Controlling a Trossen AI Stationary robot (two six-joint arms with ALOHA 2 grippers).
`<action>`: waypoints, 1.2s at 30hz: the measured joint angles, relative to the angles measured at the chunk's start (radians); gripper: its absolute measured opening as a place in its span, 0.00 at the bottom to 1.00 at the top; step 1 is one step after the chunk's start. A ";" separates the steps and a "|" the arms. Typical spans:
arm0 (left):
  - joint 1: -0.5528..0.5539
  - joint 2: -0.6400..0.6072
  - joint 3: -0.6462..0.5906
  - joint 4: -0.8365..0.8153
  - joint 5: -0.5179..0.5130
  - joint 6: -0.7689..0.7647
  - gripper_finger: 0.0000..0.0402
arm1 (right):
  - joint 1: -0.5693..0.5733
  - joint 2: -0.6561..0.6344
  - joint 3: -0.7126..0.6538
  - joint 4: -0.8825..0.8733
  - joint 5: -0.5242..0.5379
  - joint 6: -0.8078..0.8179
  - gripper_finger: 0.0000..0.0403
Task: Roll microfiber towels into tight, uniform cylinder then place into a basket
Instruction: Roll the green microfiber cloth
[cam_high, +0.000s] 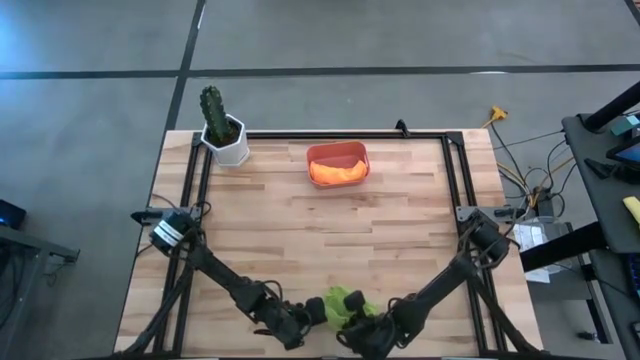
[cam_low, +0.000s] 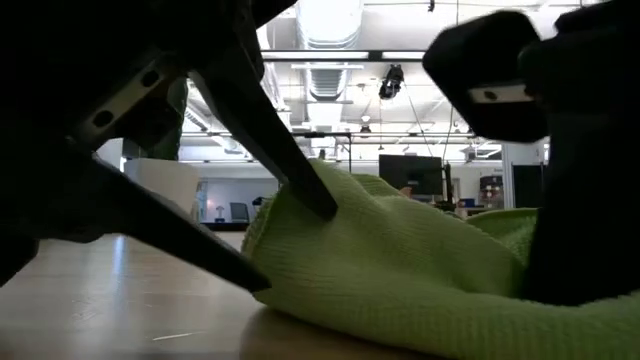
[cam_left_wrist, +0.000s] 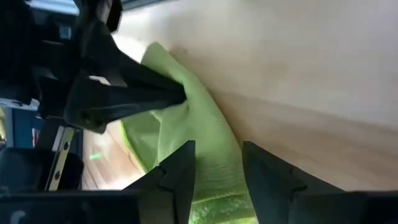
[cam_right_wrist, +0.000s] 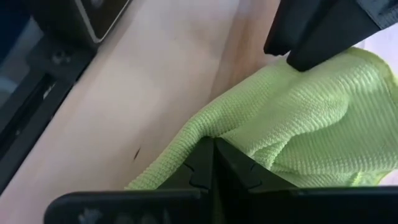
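Both grippers are seen at the near edge of the wooden table (cam_high: 300, 220), meeting over a bunched lime green towel (cam_high: 345, 302). From the left, the left gripper (cam_left_wrist: 217, 171) is set over the cloth with its two dark fingers (cam_left_wrist: 180, 171) partly spread, a strip of green fabric lying between them. From the right, the right gripper (cam_right_wrist: 213, 163) is pressed together, its fingers touching, with a fold of the green towel (cam_right_wrist: 298, 124) pinched at the tips. In the low view the cloth (cam_low: 420, 270) is seen heaped on the tabletop between the two dark arms. Well apart, toward the far edge of the table, the salmon-red basket (cam_high: 338, 152) is seen with the orange towel (cam_high: 338, 172) lying inside it. A white pot with a green cactus (cam_high: 222, 128) stands at the far left corner.
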 joint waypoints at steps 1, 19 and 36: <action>0.000 0.000 0.000 -0.011 -0.007 0.000 0.30 | -0.004 -0.006 -0.017 0.029 -0.001 0.009 0.02; 0.044 -0.011 -0.039 -0.041 0.003 -0.003 0.59 | -0.065 -0.065 -0.234 0.482 -0.076 0.041 0.02; 0.088 -0.002 -0.061 0.002 0.082 -0.160 0.58 | -0.097 -0.076 -0.273 0.526 -0.037 0.046 0.02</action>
